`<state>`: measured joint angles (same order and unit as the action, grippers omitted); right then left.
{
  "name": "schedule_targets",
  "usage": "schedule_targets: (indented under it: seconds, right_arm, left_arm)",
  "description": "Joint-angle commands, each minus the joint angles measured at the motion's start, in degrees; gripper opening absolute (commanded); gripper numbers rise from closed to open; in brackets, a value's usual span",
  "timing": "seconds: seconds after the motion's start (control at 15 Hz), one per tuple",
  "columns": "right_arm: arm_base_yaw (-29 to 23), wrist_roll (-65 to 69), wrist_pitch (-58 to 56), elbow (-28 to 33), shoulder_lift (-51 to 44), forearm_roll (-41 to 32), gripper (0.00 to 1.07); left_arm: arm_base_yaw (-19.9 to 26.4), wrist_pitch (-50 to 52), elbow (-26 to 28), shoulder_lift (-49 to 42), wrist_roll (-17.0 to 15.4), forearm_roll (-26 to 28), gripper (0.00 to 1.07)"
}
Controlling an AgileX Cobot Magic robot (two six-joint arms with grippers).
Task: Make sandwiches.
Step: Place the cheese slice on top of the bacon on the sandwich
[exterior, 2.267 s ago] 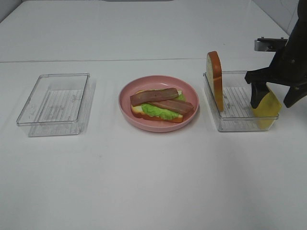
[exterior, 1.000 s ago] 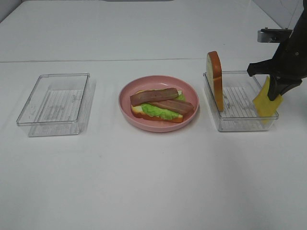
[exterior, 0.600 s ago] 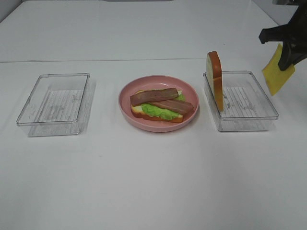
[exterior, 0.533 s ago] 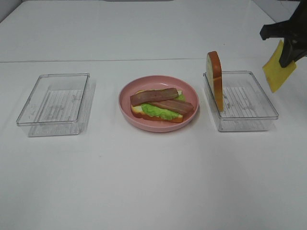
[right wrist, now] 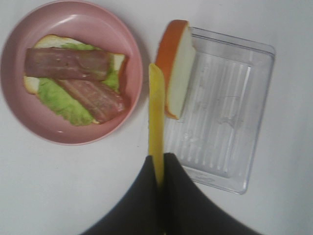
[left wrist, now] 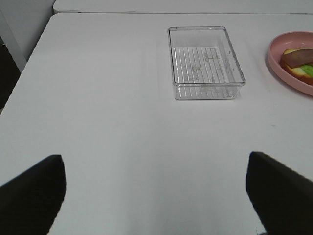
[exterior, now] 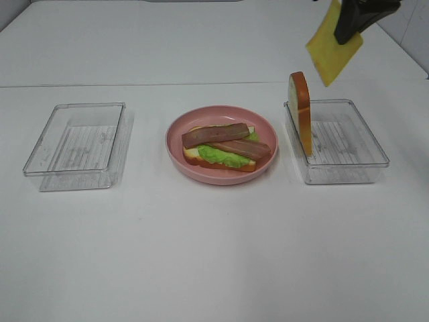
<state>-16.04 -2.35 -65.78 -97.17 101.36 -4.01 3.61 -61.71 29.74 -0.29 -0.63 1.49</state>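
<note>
The partial sandwich (exterior: 224,147) lies on a round pink plate (exterior: 178,137): a bread slice with green lettuce and two brown bacon strips (right wrist: 73,63). A second bread slice (exterior: 300,111) stands on edge against the left wall of the right clear tray (exterior: 348,171). My right gripper (exterior: 350,23) is shut on the yellow cheese square (exterior: 330,47) and holds it high in the air above the tray's back left corner. In the right wrist view the cheese (right wrist: 156,117) hangs edge-on between plate and tray. My left gripper (left wrist: 155,196) is open and empty, high over bare table.
An empty clear tray (exterior: 77,144) stands on the left of the white table; it also shows in the left wrist view (left wrist: 203,63). The plate's edge (left wrist: 293,68) shows at that view's side.
My right gripper has lifted the cheese square out of the right tray, raised it high and carried it leftward toward the standing bread slice. The plate, trays and bread have not moved.
</note>
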Motion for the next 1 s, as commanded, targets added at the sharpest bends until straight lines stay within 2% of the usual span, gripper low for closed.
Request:
schedule_targets:
  seconds: [0.07,0.13,0.47,0.67,1.0]
  right_arm:
    - [-4.07,1.09,0.40,-0.40,-0.23,0.46,0.00]
    - [-8.94,1.89,3.09,-0.40,0.52,0.11,0.00]
    - [-15.24,2.35,8.82,-0.40,6.88,-1.15,0.00]
    - [-15.81,1.95,12.83,-0.40,12.49,-4.41,0.00]
    - [-15.81,1.83,16.84,-0.40,18.16,-5.67,0.00]
  left_arm:
    - [0.00,0.23,-0.06,-0.97,0.11,0.40,0.91]
    - [0.00,0.23,-0.06,-0.97,0.11,0.40,0.91]
    - [0.00,0.23,-0.06,-0.97,0.11,0.40,0.91]
    - [0.00,0.23,-0.06,-0.97,0.11,0.40,0.91]
    - [0.00,0.23,-0.06,-0.97,0.11,0.40,0.91]
